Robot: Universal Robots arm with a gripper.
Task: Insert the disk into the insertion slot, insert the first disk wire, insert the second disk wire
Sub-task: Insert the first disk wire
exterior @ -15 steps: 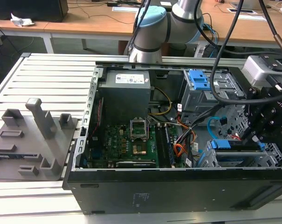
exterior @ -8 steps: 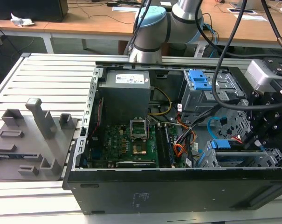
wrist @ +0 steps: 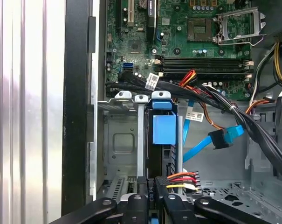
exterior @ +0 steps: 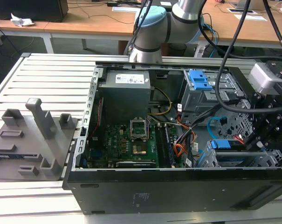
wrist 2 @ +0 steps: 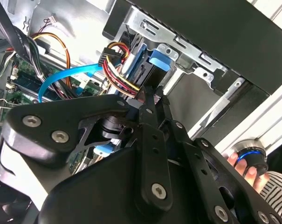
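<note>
The disk (wrist: 164, 130), framed by its blue carrier, sits inside the insertion slot (wrist: 120, 140), a silver sheet-metal bay at the case's front corner. In the exterior view the disk (exterior: 220, 144) lies in the same cage (exterior: 252, 158) at the lower right. My gripper (wrist: 154, 201) is at the disk's rear edge, shut on a black connector (wrist: 161, 183) with red, yellow and black wires. In the second wrist view the fingertips (wrist 2: 147, 100) pinch where those wires (wrist 2: 124, 74) end. A light-blue flat cable (wrist: 222, 136) with a blue plug hangs loose beside the bay.
The open case holds a green motherboard (exterior: 131, 140), a power supply (exterior: 127, 88) and a grey box with a blue latch (exterior: 199, 79). Black cable bundles (wrist: 201, 93) cross above the bay. A person's hand (wrist 2: 245, 163) holds a round knob outside the case. Grey fixtures (exterior: 33, 135) stand on the slatted table.
</note>
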